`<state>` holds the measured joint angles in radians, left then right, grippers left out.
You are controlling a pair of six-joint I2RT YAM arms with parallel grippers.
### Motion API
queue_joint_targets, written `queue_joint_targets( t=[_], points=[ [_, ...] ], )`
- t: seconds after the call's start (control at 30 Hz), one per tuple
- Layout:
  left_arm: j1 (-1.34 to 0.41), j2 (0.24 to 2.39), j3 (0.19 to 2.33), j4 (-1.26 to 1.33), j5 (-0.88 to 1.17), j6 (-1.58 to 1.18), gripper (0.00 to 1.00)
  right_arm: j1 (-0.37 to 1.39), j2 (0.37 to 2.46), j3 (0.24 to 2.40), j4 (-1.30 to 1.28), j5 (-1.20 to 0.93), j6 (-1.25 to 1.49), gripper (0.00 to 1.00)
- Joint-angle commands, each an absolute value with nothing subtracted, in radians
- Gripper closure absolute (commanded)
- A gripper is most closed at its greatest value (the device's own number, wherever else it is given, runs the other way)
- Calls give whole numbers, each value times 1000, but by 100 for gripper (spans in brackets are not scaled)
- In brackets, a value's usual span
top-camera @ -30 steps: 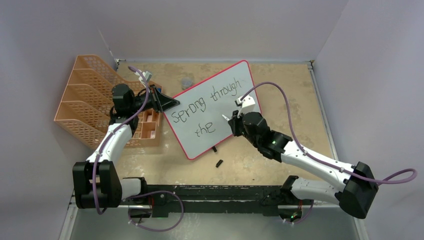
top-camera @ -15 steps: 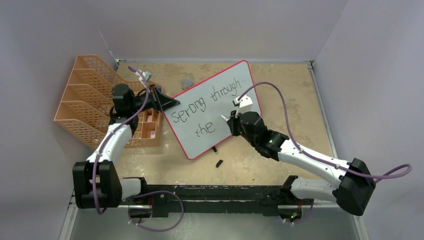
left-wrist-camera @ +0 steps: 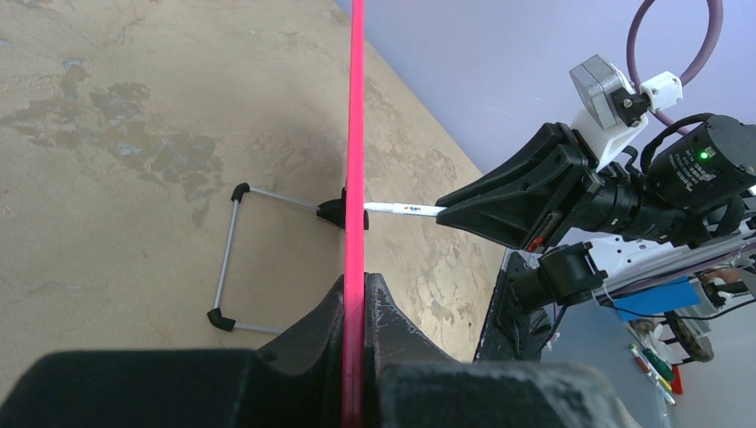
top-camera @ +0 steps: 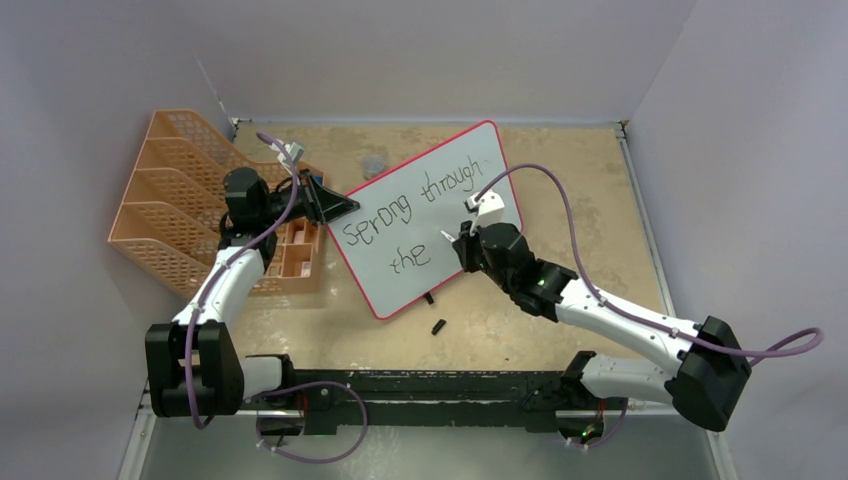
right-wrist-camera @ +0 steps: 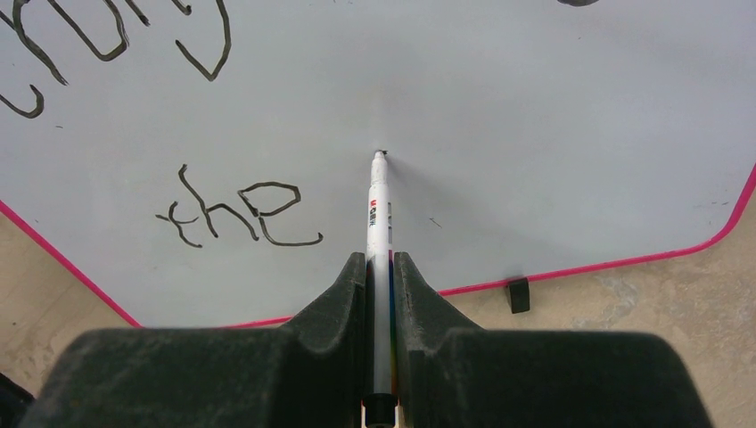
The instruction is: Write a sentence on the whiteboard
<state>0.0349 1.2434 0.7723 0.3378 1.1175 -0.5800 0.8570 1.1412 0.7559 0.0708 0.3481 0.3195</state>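
From above, the whiteboard (top-camera: 425,215) stands slanted on the table (top-camera: 570,170) and carries the sentence (top-camera: 400,210) (it reads "Serong through / the"), the left wrist view shows the left gripper (left-wrist-camera: 357,287) clamped on its pink frame, and the right wrist view shows the right gripper (right-wrist-camera: 381,264) pinching a marker (right-wrist-camera: 379,209) whose tip touches the board beside "the".

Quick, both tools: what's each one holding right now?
Left tool: closed on the whiteboard edge.
Right tool: closed on the marker, tip at the board.
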Motion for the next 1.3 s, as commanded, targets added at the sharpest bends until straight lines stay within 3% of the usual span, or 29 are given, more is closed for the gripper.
queue_joint_targets(
  t=[0.0,1.27],
  points=[
    [8,1252,788,318,1166,-535,100,854,1155,781,129,334,306,100],
    [8,1256,788,319,1163,-537,100,854,1210,772,17,237,367,100]
  ],
)
